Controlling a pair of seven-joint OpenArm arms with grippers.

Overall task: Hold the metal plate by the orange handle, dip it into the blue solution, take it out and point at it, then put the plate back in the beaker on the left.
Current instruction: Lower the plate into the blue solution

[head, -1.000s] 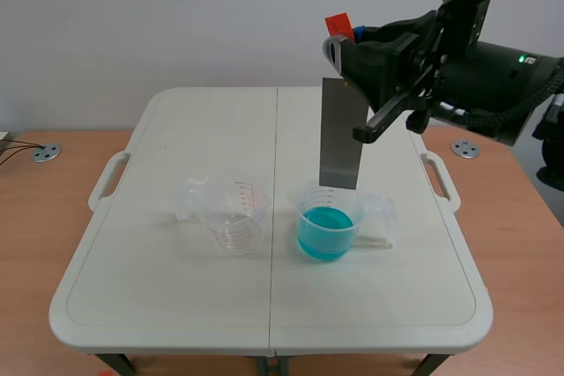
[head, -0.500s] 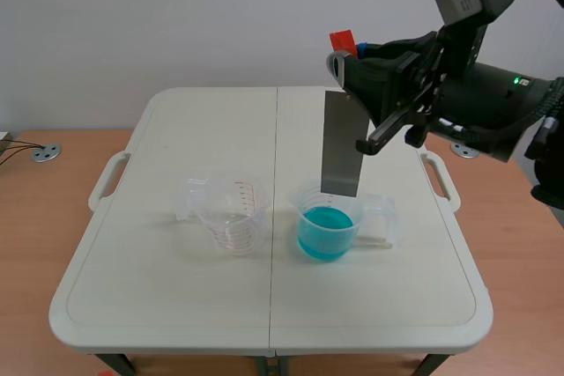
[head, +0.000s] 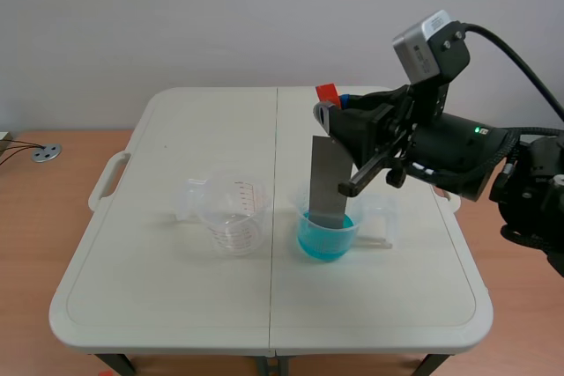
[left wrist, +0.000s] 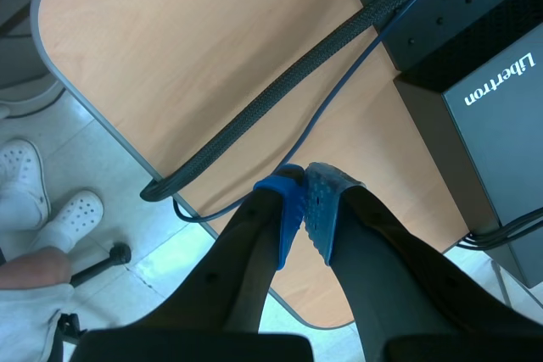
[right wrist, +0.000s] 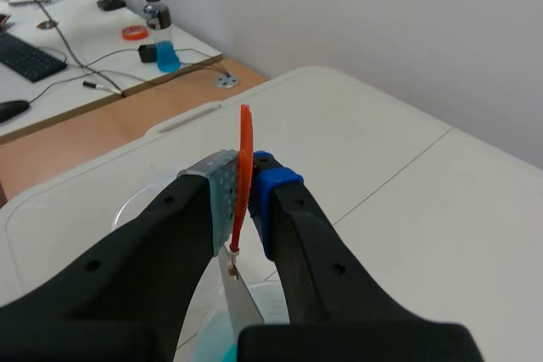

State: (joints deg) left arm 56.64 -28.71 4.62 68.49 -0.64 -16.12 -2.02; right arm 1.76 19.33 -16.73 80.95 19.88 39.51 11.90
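Observation:
A grey metal plate (head: 327,180) hangs upright by its orange handle (head: 327,92), on which my right gripper (head: 334,114) is shut. The plate's lower end stands inside the clear beaker of blue solution (head: 325,234), at the liquid's surface. In the right wrist view the orange handle (right wrist: 244,167) is pressed between the pads of the right gripper (right wrist: 242,191), with the plate (right wrist: 240,296) dropping below it. The empty left beaker (head: 231,214) stands apart on the table. My left gripper (left wrist: 304,199) is shut on nothing above a wooden desk, away from the table.
The white folding table (head: 176,288) carries both beakers near its middle. Under the left gripper lie a wooden desk (left wrist: 195,65), black cables (left wrist: 280,91) and a black box (left wrist: 484,116). A person's white shoes (left wrist: 34,192) are on the floor.
The right arm has come down and slightly left with the plate, so the plate's lower end went from above the blue beaker into it.

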